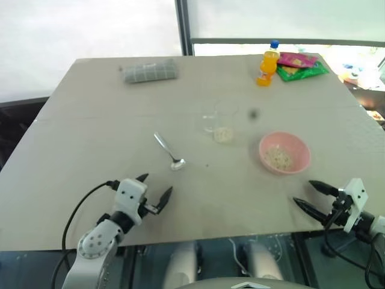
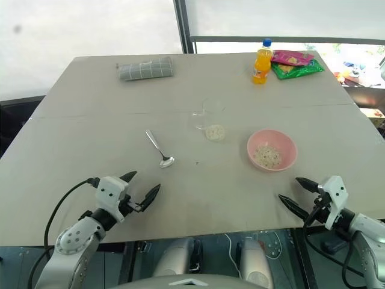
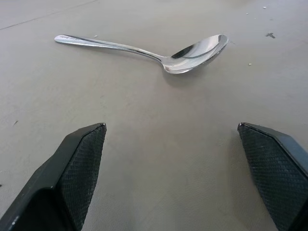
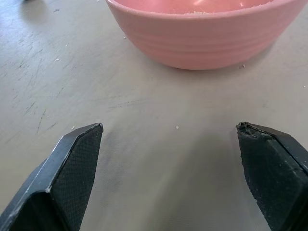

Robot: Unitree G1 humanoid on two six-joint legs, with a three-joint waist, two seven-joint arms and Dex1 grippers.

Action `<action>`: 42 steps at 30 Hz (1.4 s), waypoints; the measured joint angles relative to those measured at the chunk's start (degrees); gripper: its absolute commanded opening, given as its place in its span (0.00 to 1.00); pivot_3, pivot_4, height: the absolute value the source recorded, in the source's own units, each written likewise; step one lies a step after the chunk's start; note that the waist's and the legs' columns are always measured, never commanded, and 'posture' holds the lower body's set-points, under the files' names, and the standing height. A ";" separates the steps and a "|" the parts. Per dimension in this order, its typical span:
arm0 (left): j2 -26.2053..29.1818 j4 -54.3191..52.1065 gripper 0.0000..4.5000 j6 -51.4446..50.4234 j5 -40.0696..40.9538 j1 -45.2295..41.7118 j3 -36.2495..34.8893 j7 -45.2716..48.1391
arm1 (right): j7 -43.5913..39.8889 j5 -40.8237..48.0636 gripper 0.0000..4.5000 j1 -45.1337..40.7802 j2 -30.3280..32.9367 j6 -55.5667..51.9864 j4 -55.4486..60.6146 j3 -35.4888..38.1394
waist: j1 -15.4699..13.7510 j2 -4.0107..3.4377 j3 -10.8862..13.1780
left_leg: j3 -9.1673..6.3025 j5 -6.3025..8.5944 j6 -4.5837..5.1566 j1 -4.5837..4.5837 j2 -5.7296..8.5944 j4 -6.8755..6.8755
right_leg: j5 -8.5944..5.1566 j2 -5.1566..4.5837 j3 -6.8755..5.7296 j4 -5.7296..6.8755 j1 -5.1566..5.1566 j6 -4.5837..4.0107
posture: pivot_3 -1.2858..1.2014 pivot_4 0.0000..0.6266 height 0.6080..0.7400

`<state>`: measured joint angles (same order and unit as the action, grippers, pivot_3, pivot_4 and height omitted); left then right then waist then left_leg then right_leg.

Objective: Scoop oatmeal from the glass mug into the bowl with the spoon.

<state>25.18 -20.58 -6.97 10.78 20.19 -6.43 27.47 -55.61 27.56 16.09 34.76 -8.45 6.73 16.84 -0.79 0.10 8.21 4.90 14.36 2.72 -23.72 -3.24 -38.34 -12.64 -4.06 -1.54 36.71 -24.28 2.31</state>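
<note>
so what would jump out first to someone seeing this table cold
Probably the pink bowl right of centre, with some oatmeal already in it, and the orange drink bottle at the far edge beside bright snack packets. The spoon lies on bare table left of the glass mug, which has oats at its bottom. The left gripper and right gripper wait open and empty at the near edge.

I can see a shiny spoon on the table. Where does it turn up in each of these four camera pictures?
Left eye view: the spoon lies left of the glass mug.
Right eye view: the spoon, again left of the mug.
Left wrist view: the spoon lies beyond the open left tool.
Right wrist view: not in it.
Shared landmark: the pink bowl.
</note>
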 measured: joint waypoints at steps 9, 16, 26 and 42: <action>0.05 -0.02 1.00 0.65 2.46 2.29 -1.45 1.58 | -0.35 -0.37 0.99 -0.67 1.21 1.20 -2.06 0.14 | 0.11 0.01 0.01 | 0.01 0.00 0.00 0.00 0.00 0.01 | 0.00 0.01 0.01 -0.03 -0.01 0.00 | 0.52 0.24 1.00; 0.05 0.48 1.00 1.07 2.44 1.76 -1.39 1.72 | -0.34 -0.37 0.99 -0.98 1.43 1.43 -2.71 0.14 | 0.05 0.03 0.02 | 0.00 0.00 0.00 0.00 0.00 0.01 | 0.00 0.01 0.00 -0.03 0.00 0.00 | 0.52 0.24 1.00; -2.58 0.05 1.00 -0.59 4.33 1.53 -1.56 0.83 | -0.37 -0.43 0.99 -1.69 1.77 2.44 -3.34 0.13 | -0.01 0.08 0.05 | -0.02 0.00 0.01 -0.02 0.01 0.00 | 0.00 0.01 -0.01 -0.03 0.00 0.00 | 0.52 0.24 1.00; -10.43 -19.84 1.00 -32.07 17.83 -17.48 -3.89 -23.34 | 7.04 27.05 0.99 -8.19 15.71 -27.52 31.00 4.30 | -0.14 1.10 0.74 | -0.25 -0.17 0.29 -0.11 0.21 -0.10 | 0.02 0.08 -0.10 -0.02 0.18 0.01 | 0.52 0.24 1.00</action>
<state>14.75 -40.41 -39.04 28.61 2.71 -10.31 4.13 -48.56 54.61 7.91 50.47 -35.97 37.73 21.14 -0.93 1.20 8.95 4.65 14.19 3.01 -23.83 -3.04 -38.44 -12.61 -3.98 -1.64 36.69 -24.11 2.31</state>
